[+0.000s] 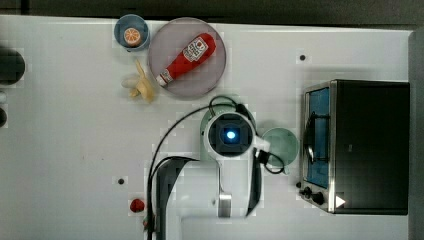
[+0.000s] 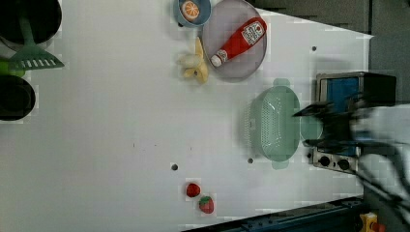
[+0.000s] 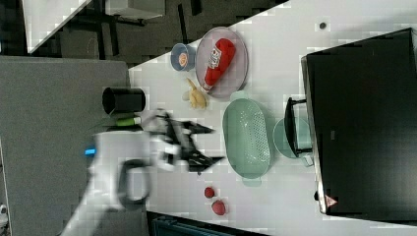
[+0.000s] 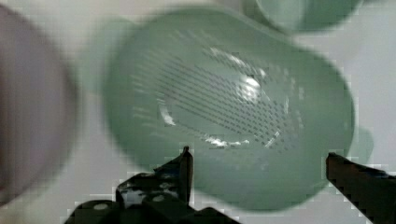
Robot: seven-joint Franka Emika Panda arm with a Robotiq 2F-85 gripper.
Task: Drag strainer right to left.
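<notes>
The strainer [image 3: 246,137] is a pale mint-green oval basket with a dotted centre, lying on the white table beside the round mint cup [image 3: 290,138]. In the wrist view the strainer [image 4: 229,107] lies right below my gripper [image 4: 259,161], which is open, its two black fingertips [image 4: 185,165] spread wide with nothing between them. The top view has my hand directly over the strainer [image 1: 204,122], covering most of it. My gripper [image 2: 313,126] is blurred in the left view, as is my gripper [image 3: 211,144] in the right view. It hangs clear of the strainer [image 2: 273,123].
A grey plate [image 1: 176,42] with a ketchup bottle [image 1: 189,57], a blue bowl [image 1: 131,34] holding an orange slice and a banana [image 1: 143,86] lie at the top view's upper left. A toaster oven [image 1: 360,145] stands at the top view's right, past the cup [image 1: 282,145]. Strawberries [image 2: 199,197] lie near the table's edge.
</notes>
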